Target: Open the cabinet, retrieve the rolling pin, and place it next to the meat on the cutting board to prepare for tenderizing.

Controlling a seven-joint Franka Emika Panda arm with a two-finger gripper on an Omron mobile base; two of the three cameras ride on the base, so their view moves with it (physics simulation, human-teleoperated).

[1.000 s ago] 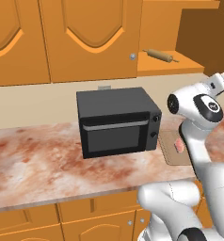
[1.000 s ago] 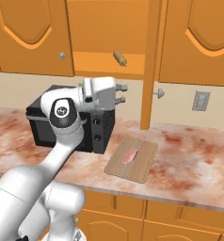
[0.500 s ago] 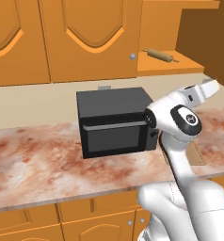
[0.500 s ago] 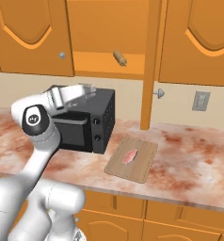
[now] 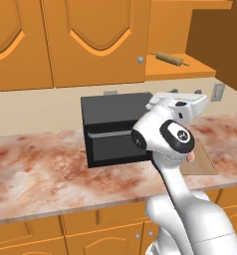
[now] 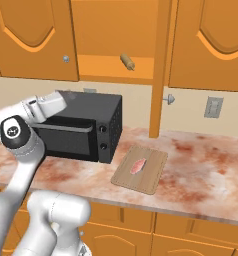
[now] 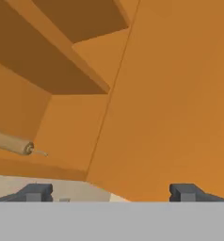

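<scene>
The cabinet (image 6: pixel 111 30) has its right door (image 6: pixel 159 70) swung open, edge-on in the right base view, and its left door (image 5: pixel 95 40) shut. The rolling pin (image 6: pixel 127 62) lies on the shelf inside, also seen as the rolling pin (image 5: pixel 166 58) and, at the left of the hand view, the rolling pin (image 7: pixel 10 143). My gripper (image 5: pixel 186 94) hovers in front of the black microwave, below and in front of the shelf. The gripper (image 7: pixel 111 193) is open and holds nothing. The meat (image 6: pixel 138 165) rests on the cutting board (image 6: pixel 150 175), right of the microwave; my arm partly hides the board (image 5: pixel 202 162).
The black microwave (image 5: pixel 113 129) stands on the reddish marbled counter (image 6: pixel 201 170) beyond my hand. The open door panel (image 7: pixel 180 94) fills the right of the hand view. A wall outlet (image 6: pixel 211 106) sits right of the door. Base cabinets (image 5: pixel 65 229) run below the counter.
My arm has swung left and slightly down, away from the open door, to in front of the microwave. The door, rolling pin, meat and board have not moved.
</scene>
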